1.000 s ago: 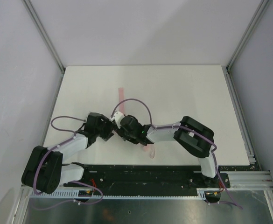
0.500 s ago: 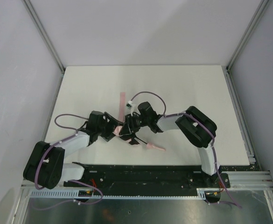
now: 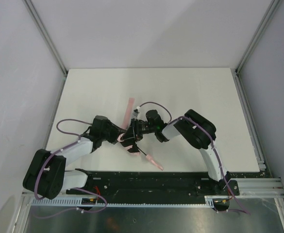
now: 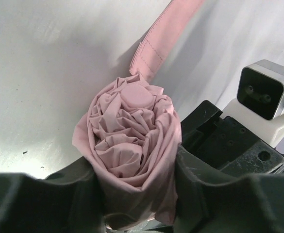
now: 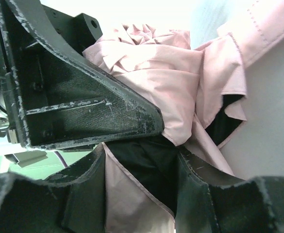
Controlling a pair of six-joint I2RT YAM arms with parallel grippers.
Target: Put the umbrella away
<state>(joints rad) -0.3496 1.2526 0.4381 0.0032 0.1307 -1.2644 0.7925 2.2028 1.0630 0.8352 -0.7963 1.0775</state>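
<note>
The umbrella is a folded pale pink bundle between the two grippers at the table's near middle. Its dark shaft and small pink handle stick out toward the near edge, and its pink strap trails away behind. My left gripper is shut on the bundle's end, whose rolled folds show between its jaws. My right gripper is shut on the umbrella's loose fabric, pink outside and dark inside, right beside the left gripper's finger.
The white table is walled by grey panels left, right and behind. The black rail with the arm bases runs along the near edge. Both arms' purple cables loop over the table near the grippers.
The right gripper turned and shifted slightly beside the left one, still shut on the bundle. The handle end moved from pointing right to pointing down-right toward the near edge. The strap tilted slightly.
</note>
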